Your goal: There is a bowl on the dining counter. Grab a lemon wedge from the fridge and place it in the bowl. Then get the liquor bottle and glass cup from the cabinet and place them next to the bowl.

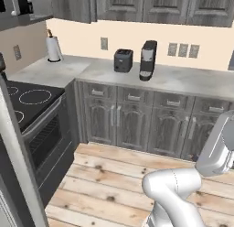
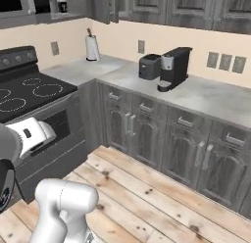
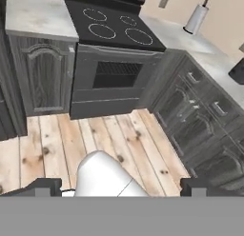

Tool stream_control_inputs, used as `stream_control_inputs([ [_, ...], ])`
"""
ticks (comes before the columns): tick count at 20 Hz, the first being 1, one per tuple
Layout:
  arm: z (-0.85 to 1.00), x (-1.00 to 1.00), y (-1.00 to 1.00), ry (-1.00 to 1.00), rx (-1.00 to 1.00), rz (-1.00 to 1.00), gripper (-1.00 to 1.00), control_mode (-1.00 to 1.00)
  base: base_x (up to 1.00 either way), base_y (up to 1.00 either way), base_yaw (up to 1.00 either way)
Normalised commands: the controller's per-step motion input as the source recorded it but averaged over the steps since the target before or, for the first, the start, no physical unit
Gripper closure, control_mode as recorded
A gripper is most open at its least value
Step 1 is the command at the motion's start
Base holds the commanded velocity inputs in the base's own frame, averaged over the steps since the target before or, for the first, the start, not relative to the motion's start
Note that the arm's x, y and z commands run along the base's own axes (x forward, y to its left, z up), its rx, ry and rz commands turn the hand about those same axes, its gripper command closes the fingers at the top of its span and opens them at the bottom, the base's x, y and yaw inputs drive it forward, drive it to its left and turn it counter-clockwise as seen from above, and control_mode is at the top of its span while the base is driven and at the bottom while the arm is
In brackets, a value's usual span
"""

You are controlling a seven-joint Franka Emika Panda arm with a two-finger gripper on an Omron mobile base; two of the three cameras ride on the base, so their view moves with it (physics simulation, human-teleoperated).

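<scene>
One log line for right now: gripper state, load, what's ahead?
gripper: open | load: none | ahead: stove, grey cabinets, toaster, coffee machine

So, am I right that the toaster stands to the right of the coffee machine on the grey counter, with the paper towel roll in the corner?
Not quite: the toaster stands to the left of the coffee machine, as the left base view shows. Both are on the grey counter, and the paper towel roll is in the corner.

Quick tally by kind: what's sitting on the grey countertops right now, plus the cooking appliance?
Paper towel roll: 1
Toaster: 1
Coffee machine: 1
Stove: 1
Total: 4
</scene>
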Motion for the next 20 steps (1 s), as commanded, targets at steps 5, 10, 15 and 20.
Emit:
stream_control_inputs([
  [5, 0.00, 0.00, 0.00, 0.00, 0.00, 0.00, -1.00, 1.00, 1.00, -0.32, 0.43],
  [10, 0.00, 0.00, 0.00, 0.00, 0.00, 0.00, -1.00, 1.00, 1.00, -0.26, 0.47],
  [15, 0.00, 0.00, 0.00, 0.00, 0.00, 0.00, -1.00, 1.00, 1.00, -0.24, 0.48],
  [20, 0.00, 0.00, 0.00, 0.00, 0.00, 0.00, -1.00, 1.00, 1.00, -0.04, 0.44],
])
